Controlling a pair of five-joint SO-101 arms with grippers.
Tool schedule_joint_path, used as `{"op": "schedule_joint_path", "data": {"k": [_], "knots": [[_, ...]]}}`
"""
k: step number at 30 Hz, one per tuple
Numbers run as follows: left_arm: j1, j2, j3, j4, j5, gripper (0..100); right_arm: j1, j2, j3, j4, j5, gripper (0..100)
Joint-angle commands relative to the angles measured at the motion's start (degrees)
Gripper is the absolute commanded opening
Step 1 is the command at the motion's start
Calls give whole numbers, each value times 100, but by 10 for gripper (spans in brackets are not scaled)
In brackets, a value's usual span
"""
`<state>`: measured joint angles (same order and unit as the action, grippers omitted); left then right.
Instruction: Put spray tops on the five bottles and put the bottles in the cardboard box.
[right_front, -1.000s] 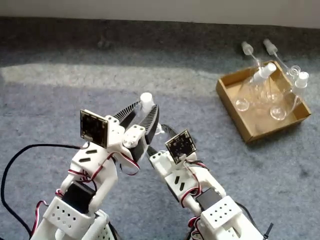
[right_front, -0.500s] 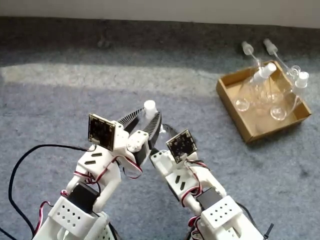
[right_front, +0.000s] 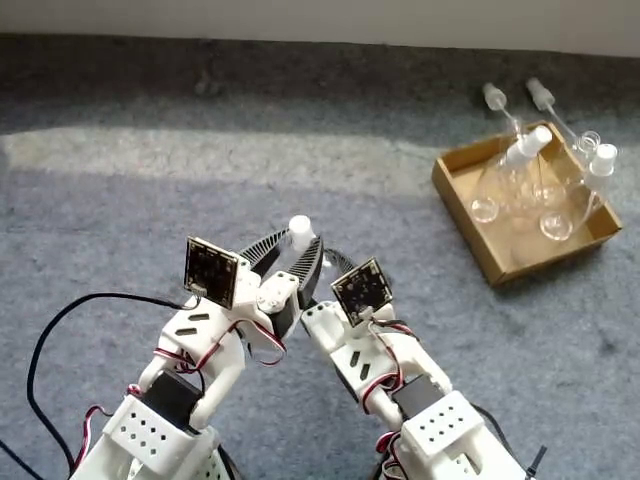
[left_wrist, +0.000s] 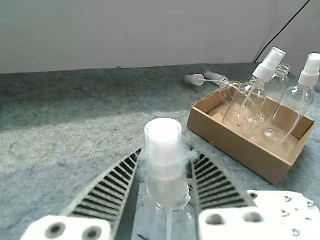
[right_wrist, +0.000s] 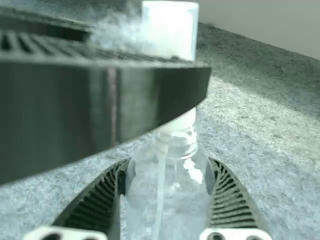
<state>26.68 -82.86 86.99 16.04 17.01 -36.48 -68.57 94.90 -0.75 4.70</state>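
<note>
The left pincer (left_wrist: 165, 154) is clamped on a white spray top (left_wrist: 162, 132) at the neck of a clear bottle (right_wrist: 167, 192). The right pincer (right_wrist: 167, 170) grips the bottle's body just below. Well beyond the right pincer, a cardboard box (left_wrist: 232, 145) holds more bottles (right_front: 520, 185), two of them capped.

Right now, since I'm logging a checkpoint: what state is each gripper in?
Left gripper: closed on the spray top.
Right gripper: closed on the bottle.

Looking down from high behind the rig toward the wall (right_front: 300, 15); from each wrist, close onto one shared bottle (right_wrist: 167, 185), from the left also toward the overhead's cardboard box (left_wrist: 230, 142).
</note>
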Motion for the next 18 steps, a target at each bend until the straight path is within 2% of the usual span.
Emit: {"op": "schedule_joint_path", "data": {"k": [1, 6, 14, 18], "knots": [[356, -13, -31, -62, -220, 5, 110, -119, 22, -145, -26, 95], [312, 40, -31, -264, -782, 5, 110, -119, 22, -145, -26, 95], [286, 48, 22, -264, -765, 5, 110, -119, 22, -145, -26, 95], [-75, 48, 4, -264, -765, 5, 110, -119, 22, -145, -26, 95]]}}
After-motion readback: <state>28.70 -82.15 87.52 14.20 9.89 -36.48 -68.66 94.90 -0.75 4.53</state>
